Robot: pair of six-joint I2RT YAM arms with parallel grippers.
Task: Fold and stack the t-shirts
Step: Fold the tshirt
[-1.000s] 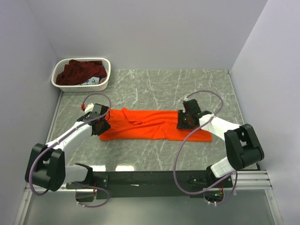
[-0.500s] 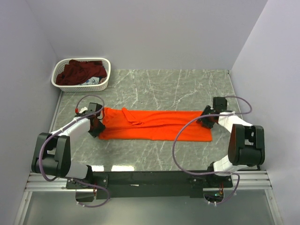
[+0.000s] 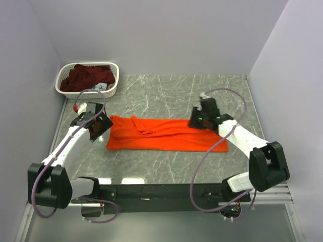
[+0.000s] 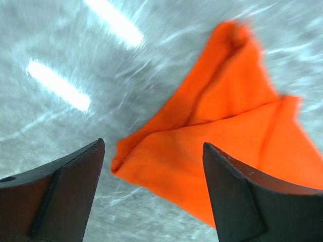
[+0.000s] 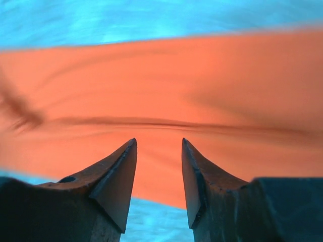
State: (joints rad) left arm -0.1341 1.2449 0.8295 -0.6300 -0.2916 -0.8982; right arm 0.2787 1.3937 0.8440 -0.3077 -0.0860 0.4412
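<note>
The orange t-shirt (image 3: 166, 135) lies on the table folded into a long flat strip running left to right. My left gripper (image 3: 97, 124) hovers just off its left end, open, with the shirt's folded corner (image 4: 222, 131) below and between the fingers (image 4: 75, 171) but not touching them. My right gripper (image 3: 198, 120) hangs over the strip's right part; its jaws stand apart over the orange cloth (image 5: 161, 85) and hold nothing. In the right wrist view that gripper (image 5: 159, 141) looks along the cloth. A dark maroon t-shirt (image 3: 83, 76) is bunched in the basket.
The white lattice basket (image 3: 114, 85) stands at the table's back left corner against the wall. Grey marble table top (image 3: 166, 96) shows behind and in front of the orange strip. Walls close in on the left, back and right.
My left gripper has opened and drawn back from the shirt's left end. The right arm has swung from the strip's right end inward over the cloth.
</note>
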